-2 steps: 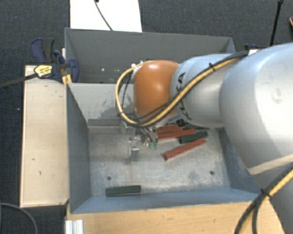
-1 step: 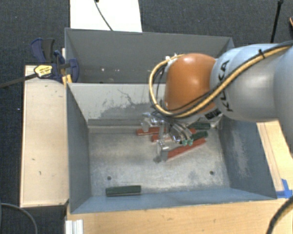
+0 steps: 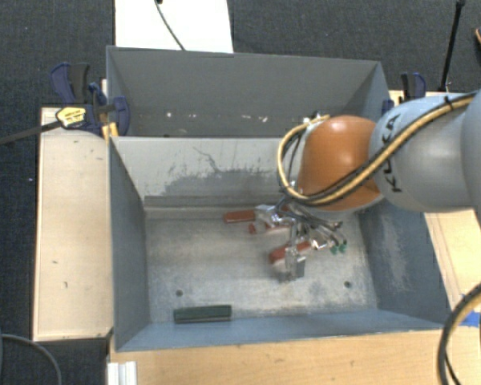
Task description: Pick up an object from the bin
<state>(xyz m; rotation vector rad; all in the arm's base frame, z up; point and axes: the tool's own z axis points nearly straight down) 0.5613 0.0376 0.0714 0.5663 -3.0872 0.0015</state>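
My gripper hangs low over the middle of the bin floor, under the orange wrist cover, its metal tip close to the floor. A small red piece sits right against its left side; I cannot tell whether it is held. A red-brown elongated thing lies near the back wall, just left of the gripper, with a shorter red bit beside it. A tiny green thing shows at the gripper's right.
A dark flat bar lies alone at the front left of the floor, well away from the gripper. The arm comes in over the bin's right wall and hides the floor's back right part.
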